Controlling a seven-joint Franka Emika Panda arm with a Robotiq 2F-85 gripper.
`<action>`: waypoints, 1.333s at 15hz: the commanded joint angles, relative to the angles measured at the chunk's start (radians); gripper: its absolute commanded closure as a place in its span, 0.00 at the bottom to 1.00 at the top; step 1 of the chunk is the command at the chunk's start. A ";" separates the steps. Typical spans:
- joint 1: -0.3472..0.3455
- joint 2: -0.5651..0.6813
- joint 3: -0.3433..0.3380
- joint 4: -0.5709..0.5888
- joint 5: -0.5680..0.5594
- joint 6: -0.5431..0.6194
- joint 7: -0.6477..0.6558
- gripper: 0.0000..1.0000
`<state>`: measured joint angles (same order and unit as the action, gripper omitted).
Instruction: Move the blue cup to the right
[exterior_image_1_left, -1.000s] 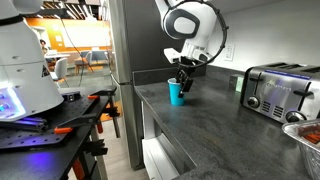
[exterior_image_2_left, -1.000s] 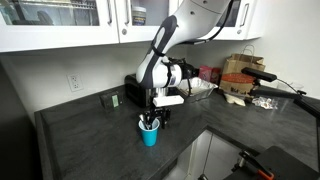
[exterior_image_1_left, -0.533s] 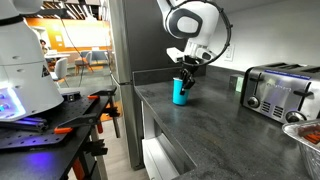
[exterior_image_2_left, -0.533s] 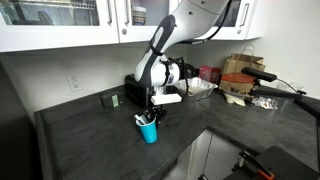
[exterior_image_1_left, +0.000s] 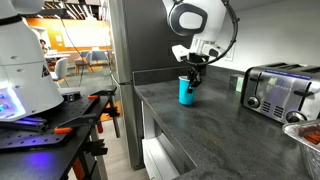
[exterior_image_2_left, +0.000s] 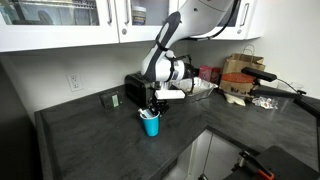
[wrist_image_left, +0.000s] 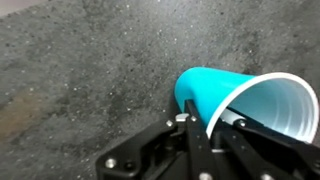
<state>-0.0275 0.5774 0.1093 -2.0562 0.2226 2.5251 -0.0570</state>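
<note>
Dark speckled table beneath white cabinets; the end effector pinches the blue cup by its rim, seemingly tilted.

teal cup, white inside, dk-grey speckled counter, black pincer

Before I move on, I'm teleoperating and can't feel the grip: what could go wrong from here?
The hand pinches the small teal-blue tapered plastic cup by one rim wall only, so it may tilt or slip. Carried far sideways, it could bump the chrome toaster.
</note>
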 joint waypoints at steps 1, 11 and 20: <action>-0.059 -0.052 0.009 -0.048 0.072 0.076 -0.019 1.00; -0.157 -0.003 0.000 -0.008 0.189 0.176 -0.008 1.00; -0.144 0.029 -0.009 -0.015 0.155 0.243 0.013 0.68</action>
<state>-0.1800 0.6086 0.1040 -2.0660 0.3824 2.7418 -0.0565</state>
